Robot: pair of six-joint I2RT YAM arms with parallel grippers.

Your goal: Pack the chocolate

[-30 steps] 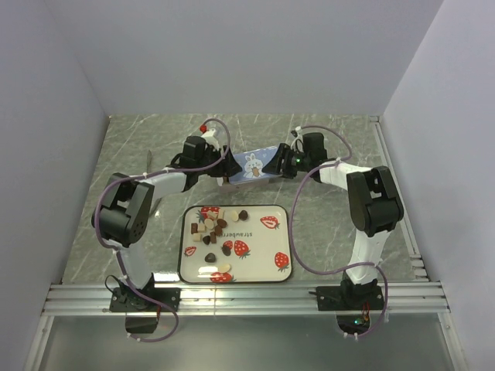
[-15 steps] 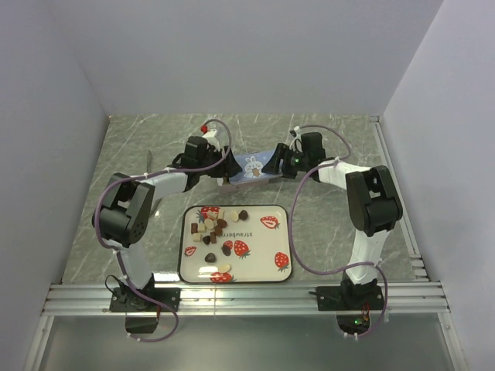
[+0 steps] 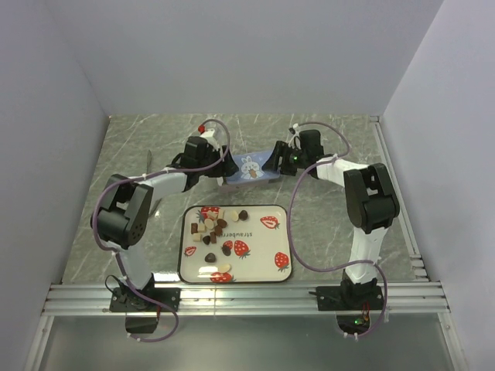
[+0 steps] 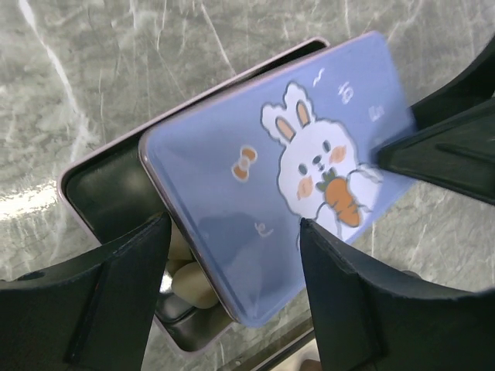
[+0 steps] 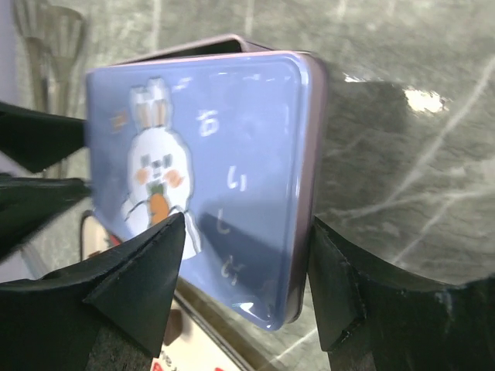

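A tin (image 4: 100,166) stands behind the strawberry-print tray (image 3: 263,274). Its blue rabbit lid (image 3: 249,166) (image 4: 232,131) (image 5: 232,154) lies askew over it, leaving the left end uncovered. Cream chocolate (image 4: 189,287) pieces show inside there. More chocolate (image 3: 213,226), brown and cream, sits on the tray's back left part. My left gripper (image 3: 223,168) (image 4: 233,232) stands open over the tin's left end, one finger against the lid's edge. My right gripper (image 3: 275,161) (image 5: 247,228) has the lid's right end between its part-open jaws.
A clear slender utensil (image 3: 148,161) lies on the marble table beneath the left arm. A metal rail (image 3: 394,185) runs along the table's right side. White walls close in the left, back and right.
The lid has come down flatter over the tin and shifted slightly left. My right gripper has widened its jaws around it. The left gripper has stayed put.
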